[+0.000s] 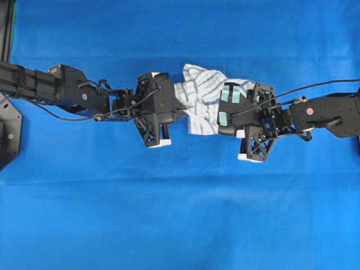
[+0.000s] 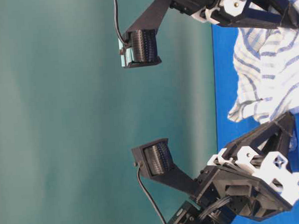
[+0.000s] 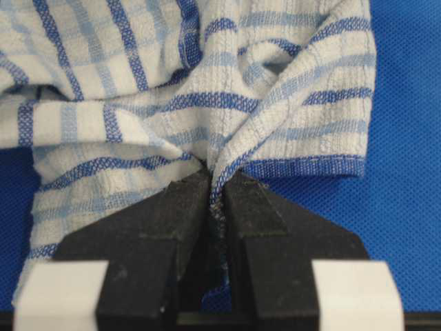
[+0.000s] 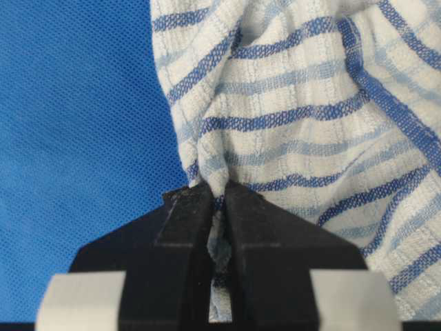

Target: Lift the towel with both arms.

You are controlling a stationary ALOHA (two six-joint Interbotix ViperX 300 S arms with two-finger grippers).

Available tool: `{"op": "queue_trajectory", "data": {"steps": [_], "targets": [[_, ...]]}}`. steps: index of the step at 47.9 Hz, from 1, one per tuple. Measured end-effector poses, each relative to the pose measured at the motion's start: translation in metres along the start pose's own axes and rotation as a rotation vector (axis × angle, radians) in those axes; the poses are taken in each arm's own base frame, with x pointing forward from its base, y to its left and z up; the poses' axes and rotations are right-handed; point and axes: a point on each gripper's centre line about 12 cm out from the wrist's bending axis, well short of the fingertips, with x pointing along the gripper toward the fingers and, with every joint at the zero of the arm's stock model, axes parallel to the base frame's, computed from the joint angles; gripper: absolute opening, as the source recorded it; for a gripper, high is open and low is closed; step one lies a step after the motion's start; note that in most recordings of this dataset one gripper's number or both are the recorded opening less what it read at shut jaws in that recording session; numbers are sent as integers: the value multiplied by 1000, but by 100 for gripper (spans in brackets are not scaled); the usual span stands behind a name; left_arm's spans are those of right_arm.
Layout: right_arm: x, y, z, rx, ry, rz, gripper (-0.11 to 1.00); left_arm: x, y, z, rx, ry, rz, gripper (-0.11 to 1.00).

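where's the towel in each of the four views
Overhead: towel at centre, between both grippers.
Table-level: right edge, upper half.
Left wrist: fills the upper frame.
Right wrist: upper right.
Shared landmark: the blue table cover.

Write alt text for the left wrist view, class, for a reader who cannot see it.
The left claw, seen from just behind its black fingers, is shut on a pinched fold of the towel, a white cloth with blue and pale stripes. The towel bunches upward from the pinch over a blue table cover.
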Motion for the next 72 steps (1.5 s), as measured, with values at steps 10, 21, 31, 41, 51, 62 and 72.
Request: {"op": "queue_trajectory", "data": {"steps": [10,21,31,41,51,62,72], "targets": [[-11,-1,7,18,-35,3,4,-14,1,11,-4,21,-2,2],[-63,-5,39,40,-168,-3,4,-68,5,54,-6,-22,-1,2],[-119,-13,72,67,-245,-48,4,-127,8,87,-11,-78,2,2],[-177,-21,108,56,-323,-91,4,-187,10,120,-11,-144,2,3],[-226,-25,139,20,-415,-113,4,-248,12,151,-7,-261,9,2],[-273,-29,165,8,-490,-136,4,-300,15,179,-7,-363,17,3],[-297,-30,176,6,-528,-143,4,-330,16,193,-6,-385,17,3]]}}
